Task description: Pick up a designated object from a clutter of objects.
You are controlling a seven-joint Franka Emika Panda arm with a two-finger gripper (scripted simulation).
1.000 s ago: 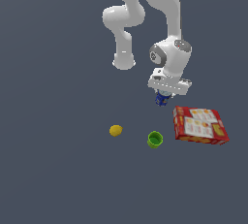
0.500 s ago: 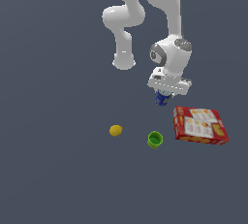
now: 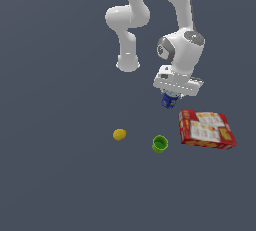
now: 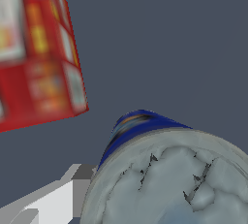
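The blue can point(image 3: 169, 100) with a silvery-grey top sits between the fingers of my gripper point(image 3: 170, 98), which is shut on it. The can appears to hang clear of the floor, behind the green cup and to the exterior view's left of the red box. In the wrist view the can point(image 4: 164, 179) fills the near part of the picture, its crinkled grey top facing the camera and its blue side point(image 4: 133, 126) beyond. One pale finger point(image 4: 53, 201) shows beside it.
A flat red box with white panels point(image 3: 206, 129) lies at the exterior view's right and also shows in the wrist view point(image 4: 36, 48). A small green cup point(image 3: 160, 144) stands in front of the can. A yellow lemon point(image 3: 119, 134) lies to the cup's left.
Almost nothing differs. The gripper stays shut on the can and has shifted only slightly. Box, cup and lemon have not moved.
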